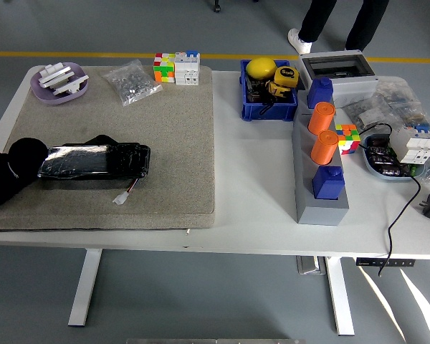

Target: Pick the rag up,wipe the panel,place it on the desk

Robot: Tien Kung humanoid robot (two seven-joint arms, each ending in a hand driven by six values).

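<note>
Left hand (6,179): its fingers are out of view; you cannot tell its grip.
Rag (100,142): dark cloth bunched behind the panel, touching it.
Panel (93,160): black, glossy, lying flat on the grey mat (129,115).
Person (337,21): legs at 1 o'clock, beyond the table.

This looked like a workshop or lab: grey floor with a yellow line (93,54), a white desk (258,215) crowded with a blue parts bin (268,107), circuit breakers (413,143) and cables.
</note>
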